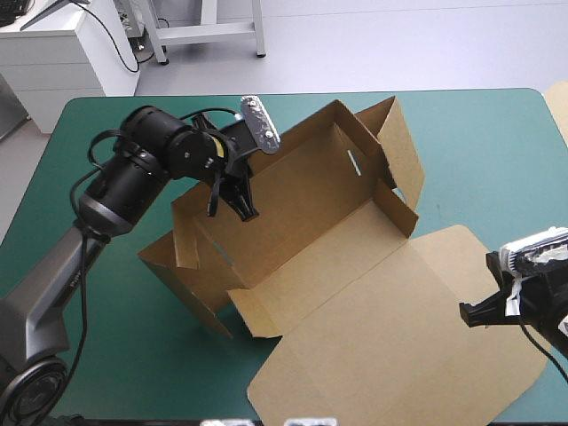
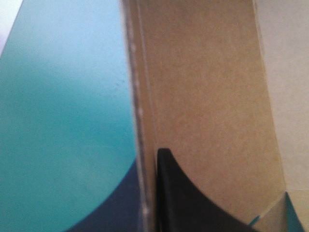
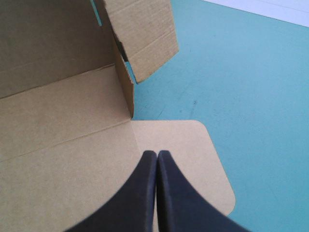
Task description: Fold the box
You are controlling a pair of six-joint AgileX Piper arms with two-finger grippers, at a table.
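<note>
Left gripper [image 1: 235, 206] jaws pinch the back wall [image 2: 203, 96] of the brown box [image 1: 302, 222], a grip only the wrist view shows. Right gripper [image 3: 157, 153] jaws, pressed together, hang over the flat lid [image 1: 390, 337] at its rounded corner. The box sits mid-tabletop [image 1: 479, 151], long axis running near-left to far-right.

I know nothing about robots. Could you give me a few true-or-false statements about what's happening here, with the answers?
1. The lid of the box lies flat on the table. True.
2. The right gripper is wide open. False: its fingers are shut, at the lid's corner.
3. The cover is red. False: it is teal-green.
4. The left gripper is at a raised wall of the box. True.
5. The box is one flat sheet. False: several of its walls stand up.
</note>
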